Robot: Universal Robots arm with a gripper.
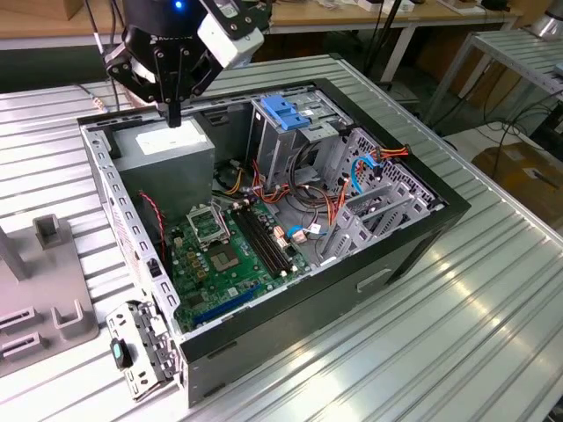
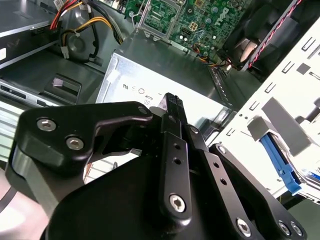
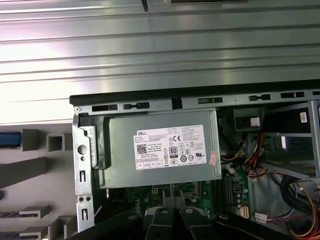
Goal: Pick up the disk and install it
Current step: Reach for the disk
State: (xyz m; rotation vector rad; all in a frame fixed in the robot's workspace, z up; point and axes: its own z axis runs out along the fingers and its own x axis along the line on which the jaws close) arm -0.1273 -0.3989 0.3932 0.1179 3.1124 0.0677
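the step in hand is the pick, and it is not yet done. the gripper (image 1: 173, 116) hangs with its fingers closed together and nothing between them, just above the power supply (image 1: 167, 154), at 11 o'clock of the open computer case (image 1: 413, 220) in the exterior view.

the disk (image 2: 278, 160) is, as i take it, the long blue rail seen in the second wrist view. it stands on edge in the grey holder (image 2: 280, 125) outside the case's pale side wall (image 2: 300, 75), well apart from the gripper. in the exterior view that holder lies at 9 o'clock of the case. a smaller blue plastic piece (image 1: 286, 110) sits on the drive cage (image 1: 281, 145) at 12 o'clock; i do not count it as the disk.

by my judgement, a pick calls for spread fingers placed over the holder. neither is so now.

1 white label (image 3: 170, 147) on the power supply carries a barcode, small print and approval marks.
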